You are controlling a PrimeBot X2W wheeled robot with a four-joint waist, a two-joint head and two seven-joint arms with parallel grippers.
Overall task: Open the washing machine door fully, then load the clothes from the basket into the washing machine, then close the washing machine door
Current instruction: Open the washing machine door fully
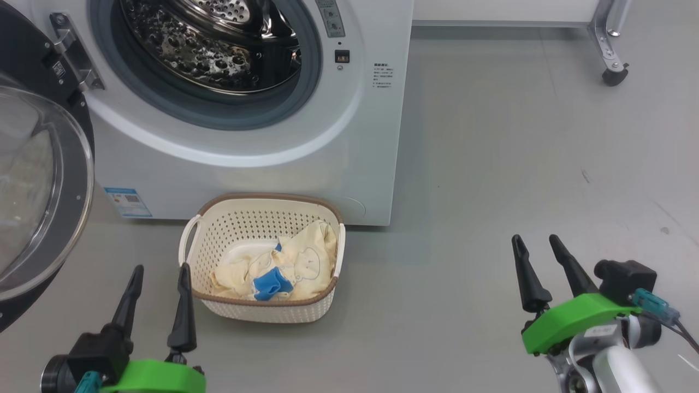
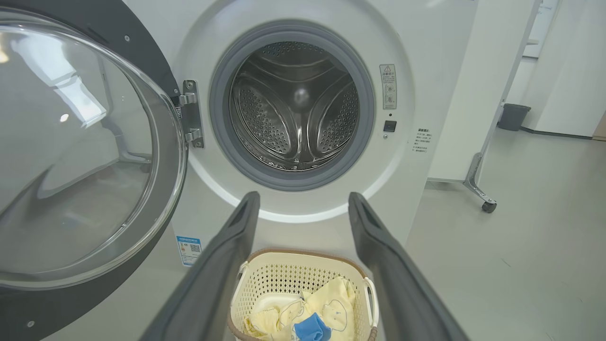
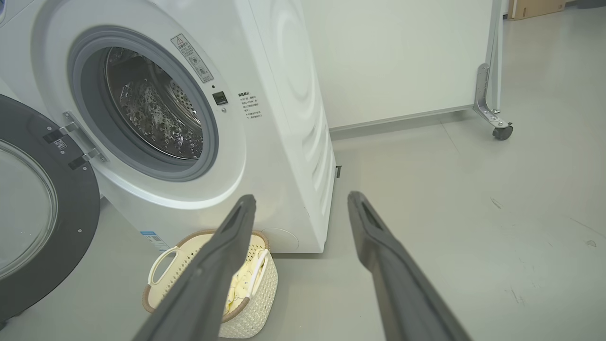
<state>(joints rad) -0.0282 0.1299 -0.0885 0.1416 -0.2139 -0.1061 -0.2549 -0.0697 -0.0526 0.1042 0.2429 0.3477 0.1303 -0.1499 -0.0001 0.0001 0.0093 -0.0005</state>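
Two empty tools, wide open — left tool [image 1: 162,267] beside the basket [image 1: 267,196], right tool [image 1: 535,238] well off; a careless dip could snag its rim, miss clothes [image 1: 297,262].

Grey floor [image 1: 491,164], white partition [image 3: 393,61] on a castor [image 3: 503,132], dark bin [image 2: 513,116] beyond.

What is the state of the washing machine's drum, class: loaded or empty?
Empty, as far as visible: the steel drum shows bare perforated metal, while the clothes lie in the basket on the floor.
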